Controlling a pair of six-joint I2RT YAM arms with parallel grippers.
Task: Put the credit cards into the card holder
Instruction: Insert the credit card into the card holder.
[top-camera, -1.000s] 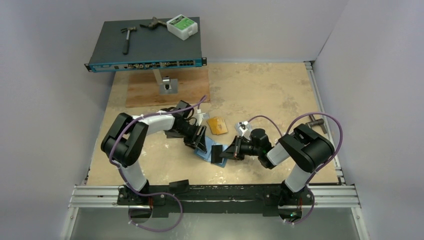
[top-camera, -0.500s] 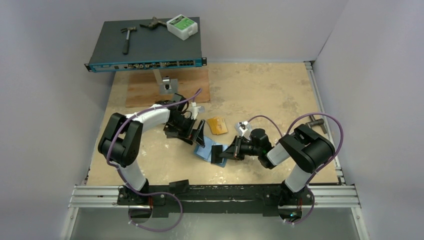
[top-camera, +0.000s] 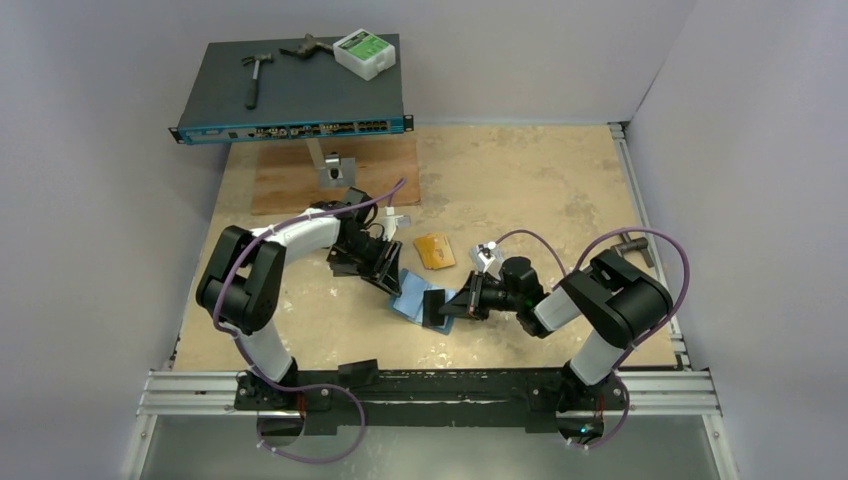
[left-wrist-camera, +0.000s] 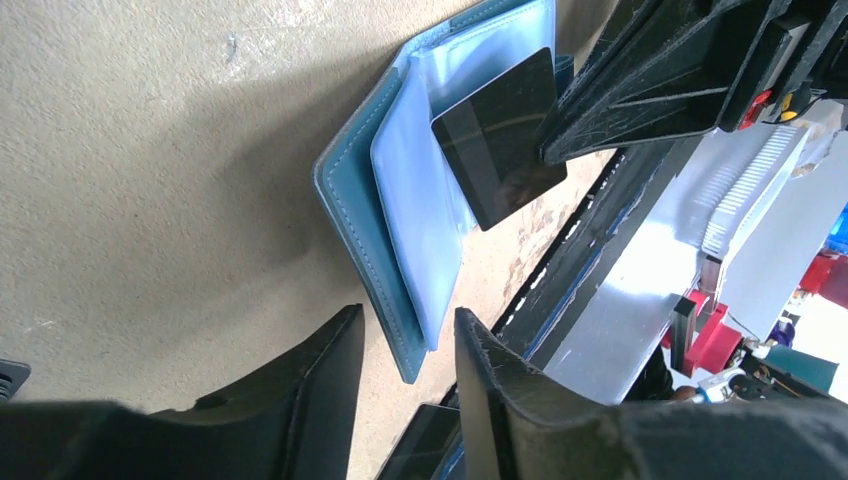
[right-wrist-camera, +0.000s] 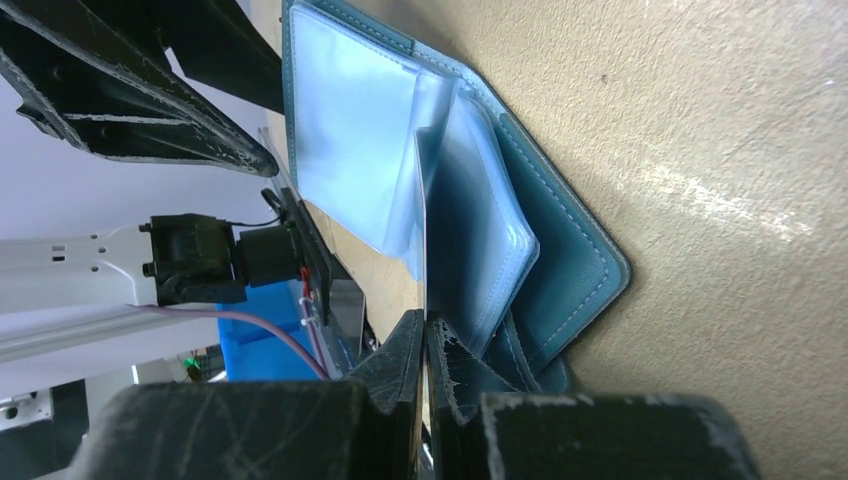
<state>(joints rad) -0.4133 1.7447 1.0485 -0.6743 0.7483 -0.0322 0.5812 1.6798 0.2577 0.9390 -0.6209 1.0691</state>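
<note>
Beige speckled surface (top-camera: 520, 180) seen from above, grey walls behind. At back L, a flat black equipment box (top-camera: 300, 85) sits raised above a wooden board (top-camera: 290, 185), w/ a hammer (top-camera: 255, 75) and other small items on top.

Two black-and-white robot arms reach in from the near edge: L arm (top-camera: 290, 240) bends in from the left, R arm (top-camera: 610, 295) from the right. Their tips meet near the front centre.

Btwn them lies the card holder (top-camera: 412, 298), teal, open flat on the surface, w/ pale glossy clear pockets facing up (left-wrist-camera: 400, 200).

An orange card (top-camera: 434, 250) lies flat on the surface just behind the holder, apart from it.

A dark card (left-wrist-camera: 498, 140), glossy, is pinched at one edge by the R fingers (left-wrist-camera: 640, 90), which are closed tight on it. It hangs tilted over the holder's clear pockets; from the R wrist it shows edge-on as a thin line (right-wrist-camera: 425, 200) at the pockets.

L fingers (left-wrist-camera: 320, 380) stand narrowly apart, the holder's left corner btwn them.
</note>
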